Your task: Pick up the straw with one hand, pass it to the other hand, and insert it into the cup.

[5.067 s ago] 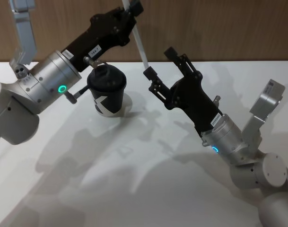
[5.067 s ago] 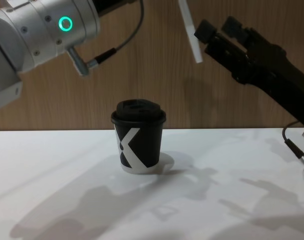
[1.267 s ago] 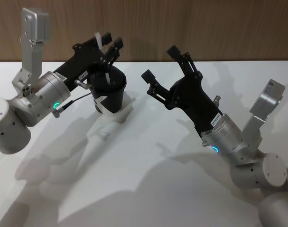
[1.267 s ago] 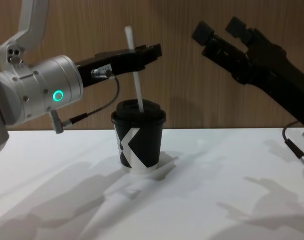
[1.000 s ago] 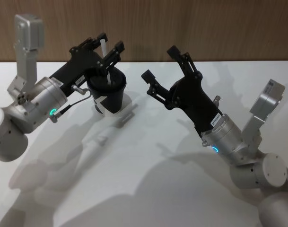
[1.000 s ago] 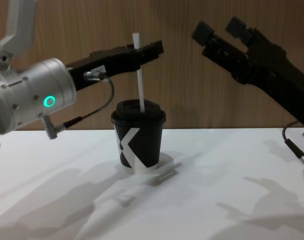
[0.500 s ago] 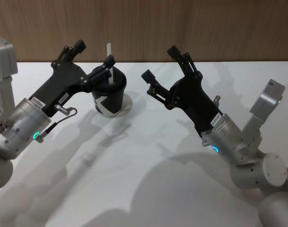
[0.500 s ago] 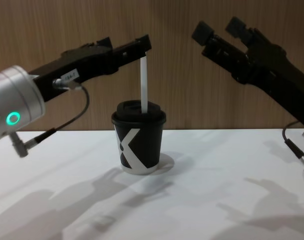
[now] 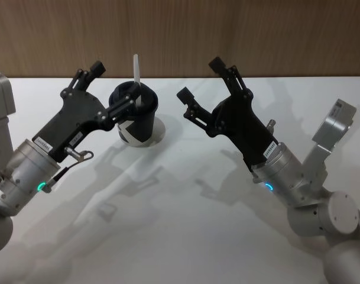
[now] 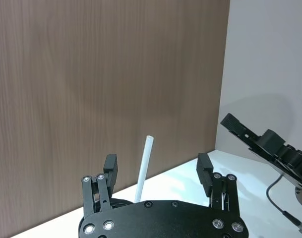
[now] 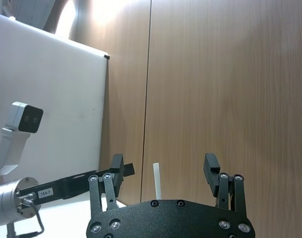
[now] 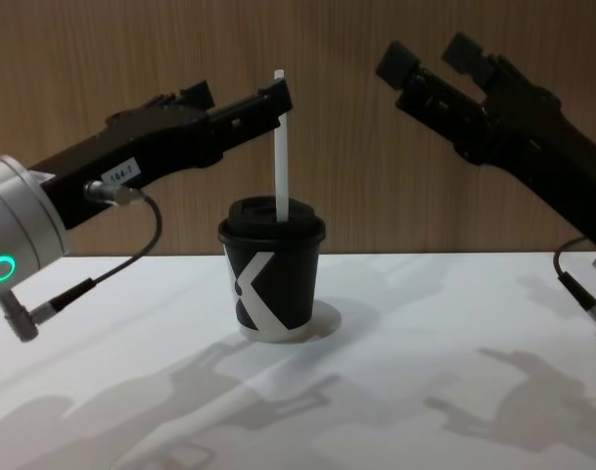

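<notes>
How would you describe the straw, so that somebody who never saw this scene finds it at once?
On the white table, before the wooden wall, stands a black cup with a white X mark. The straw rises upright from its lid: the one thin, pale tube among black grippers.

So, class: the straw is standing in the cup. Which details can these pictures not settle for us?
- How deep the straw reaches: the cup and its lid hide the lower end, chest view.
- The cup's lid, head view: the left gripper crosses it.
- The cup itself, left wrist view: the gripper body covers it.
</notes>
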